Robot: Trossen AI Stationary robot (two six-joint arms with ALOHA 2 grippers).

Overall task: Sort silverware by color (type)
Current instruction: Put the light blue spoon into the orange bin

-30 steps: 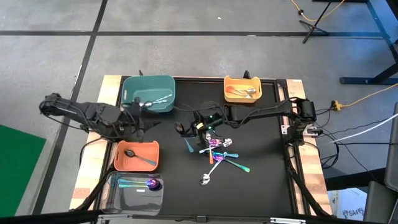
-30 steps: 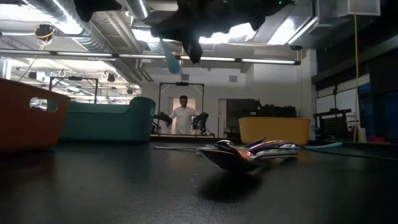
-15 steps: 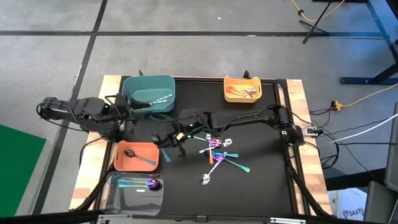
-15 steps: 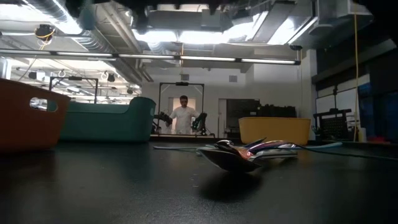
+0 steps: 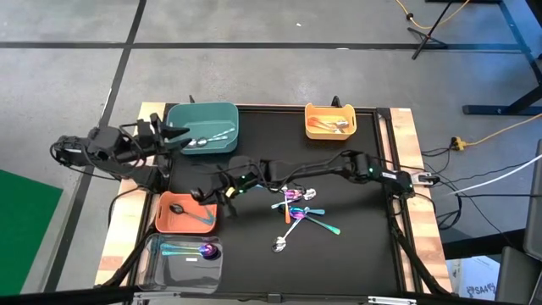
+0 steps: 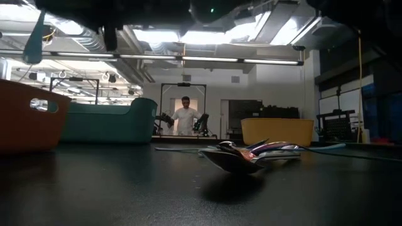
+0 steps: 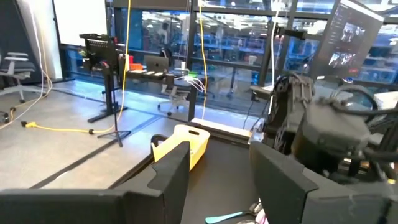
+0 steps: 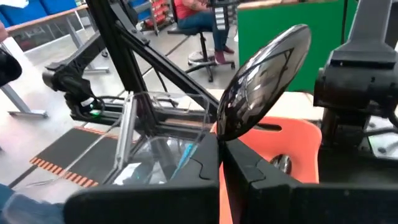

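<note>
We start at the right wrist view. The right gripper (image 8: 219, 163) has its fingers clamped on a dark, glossy spoon (image 8: 264, 81) at the neck, so the bowl stands up and clear of the fingertips. We judge a grip that low lets the spoon fall cleanly once released. Just beyond it lies the orange bin (image 8: 286, 146), and past that the clear bin (image 8: 149, 146).

From above, the right arm reaches across the mat so that its gripper (image 5: 210, 196) hangs at the orange bin (image 5: 166, 222). That bin already holds one black spoon (image 5: 188, 213), so we take this as the dark-finish drop, not yet made. The clear bin (image 5: 155, 264) below it holds two spoons with teal handles and purple bowls.

Near mid-table the unsorted pile (image 5: 298, 212) remains: teal, purple, silver and one copper piece, overlapping. The low view shows the same pile (image 6: 251, 154) flat on the mat.

Farther off, the left gripper (image 5: 163, 135) waits at the teal bin's outer edge, fingers apart and empty; the left wrist view shows the two fingers (image 7: 171, 174) wide with nothing between them. We judge it parked out of the way of the right arm's reach. The teal bin (image 5: 178, 117) holds silver spoons. At the far edge, the yellow bin (image 5: 312, 114) holds copper ones.
</note>
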